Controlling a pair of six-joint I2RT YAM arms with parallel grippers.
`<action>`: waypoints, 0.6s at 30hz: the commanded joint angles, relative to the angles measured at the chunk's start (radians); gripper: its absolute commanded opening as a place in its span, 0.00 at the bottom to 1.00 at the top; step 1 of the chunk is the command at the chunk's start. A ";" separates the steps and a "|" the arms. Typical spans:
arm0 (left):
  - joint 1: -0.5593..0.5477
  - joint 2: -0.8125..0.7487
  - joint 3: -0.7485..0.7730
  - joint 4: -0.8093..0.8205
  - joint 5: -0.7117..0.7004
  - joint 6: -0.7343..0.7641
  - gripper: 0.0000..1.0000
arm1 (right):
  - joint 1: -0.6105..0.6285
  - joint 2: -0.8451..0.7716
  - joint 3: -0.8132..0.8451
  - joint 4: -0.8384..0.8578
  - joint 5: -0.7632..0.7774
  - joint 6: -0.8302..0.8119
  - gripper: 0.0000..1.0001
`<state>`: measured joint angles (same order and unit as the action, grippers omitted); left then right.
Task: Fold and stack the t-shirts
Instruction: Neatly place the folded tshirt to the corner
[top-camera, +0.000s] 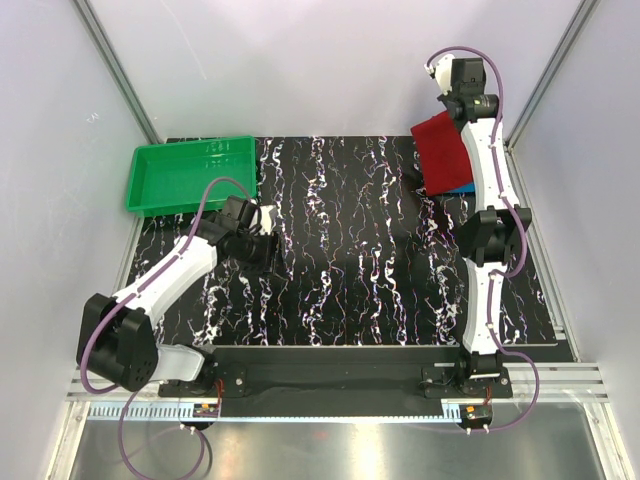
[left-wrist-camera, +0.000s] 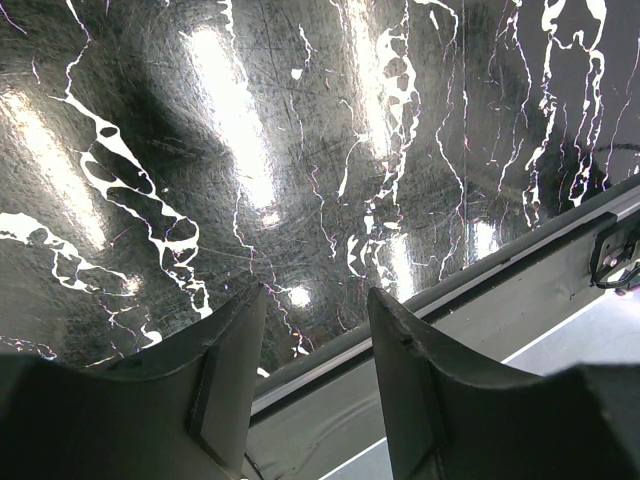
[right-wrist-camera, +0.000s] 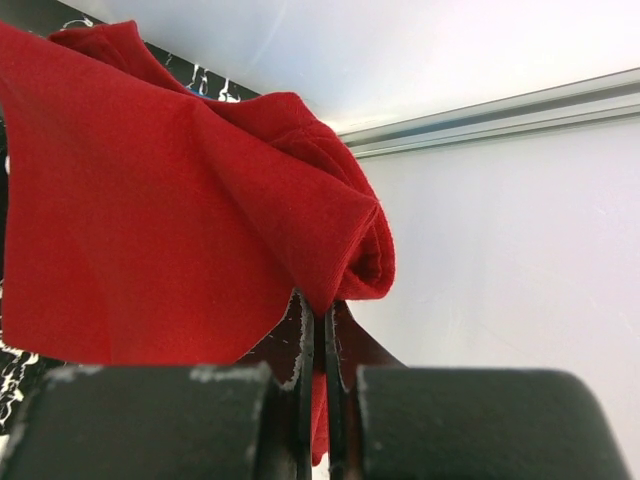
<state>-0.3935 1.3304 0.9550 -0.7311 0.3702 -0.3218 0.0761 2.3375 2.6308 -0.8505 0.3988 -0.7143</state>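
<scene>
The deep red t-shirt (top-camera: 442, 152) hangs folded at the far right of the table. My right gripper (right-wrist-camera: 319, 308) is shut on a bunched edge of it (right-wrist-camera: 160, 210) and holds it up. In the top view the right gripper (top-camera: 462, 108) is at the far right corner, above the shirt. A sliver of the bright blue t-shirt (top-camera: 458, 187) shows under the red one, mostly hidden. My left gripper (top-camera: 268, 243) is open and empty, low over the black marbled mat left of centre. In the left wrist view its fingers (left-wrist-camera: 318, 320) stand apart over the mat's front edge.
A green plastic tray (top-camera: 185, 175) stands at the far left corner. The black marbled mat (top-camera: 340, 260) covers the table. White walls with metal rails close in at the back and both sides. A metal rail (left-wrist-camera: 520, 265) runs along the mat's near edge.
</scene>
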 joint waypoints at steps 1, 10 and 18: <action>0.005 0.004 0.033 0.018 0.027 0.009 0.50 | -0.018 -0.001 0.024 0.088 -0.018 -0.017 0.00; 0.005 0.019 0.045 -0.001 0.019 0.018 0.50 | -0.041 0.051 0.026 0.120 -0.057 -0.019 0.00; 0.005 0.043 0.048 -0.007 0.010 0.026 0.50 | -0.070 0.088 0.001 0.191 -0.081 -0.019 0.00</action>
<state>-0.3935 1.3674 0.9607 -0.7433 0.3702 -0.3149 0.0250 2.4325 2.6209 -0.7742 0.3370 -0.7185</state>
